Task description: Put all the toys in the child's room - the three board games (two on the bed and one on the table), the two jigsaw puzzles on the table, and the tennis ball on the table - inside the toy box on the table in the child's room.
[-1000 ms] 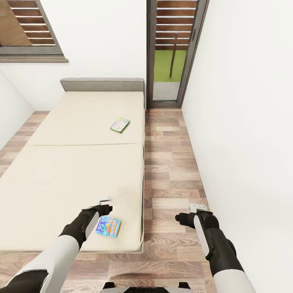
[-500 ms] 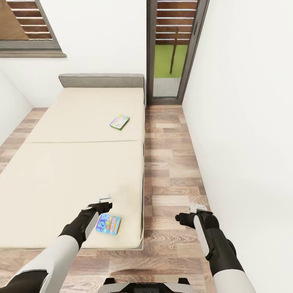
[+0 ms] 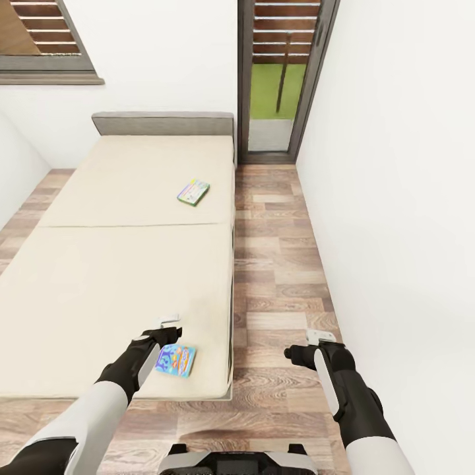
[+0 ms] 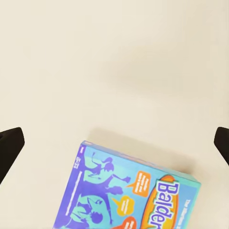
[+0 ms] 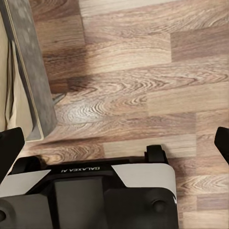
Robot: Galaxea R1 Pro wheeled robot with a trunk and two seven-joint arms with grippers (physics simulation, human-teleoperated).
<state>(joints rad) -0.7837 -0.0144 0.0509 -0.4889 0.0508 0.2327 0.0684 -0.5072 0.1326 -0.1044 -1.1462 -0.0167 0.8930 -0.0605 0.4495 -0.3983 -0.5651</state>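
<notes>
A blue board game [image 3: 175, 360] lies flat near the foot corner of the bed [image 3: 119, 277], on the beige mattress. My left gripper [image 3: 167, 335] hangs just above and beside it, pointing down. The blue cover [image 4: 133, 195] lies below the midline of my left gripper [image 4: 114, 143], whose dark fingertips [image 4: 9, 149] stand wide apart, open and empty. A second board game [image 3: 193, 192], green and white, lies further up the mattress near the bed's right edge. My right gripper [image 3: 310, 348] hovers over the wood floor, open [image 5: 114, 148] and empty. The table and toy box are out of view.
A strip of wood-plank floor [image 3: 277, 264] runs between the bed and the white wall [image 3: 396, 198] on the right. A tall dark-framed glass door [image 3: 277, 79] stands at the far end. The bed's grey frame corner [image 5: 33, 86] and my base [image 5: 95, 191] lie below the right gripper.
The whole view has shifted: the bed and both games sit slightly higher in the picture and more of my base shows, so the camera moved. Both arms keep their pose.
</notes>
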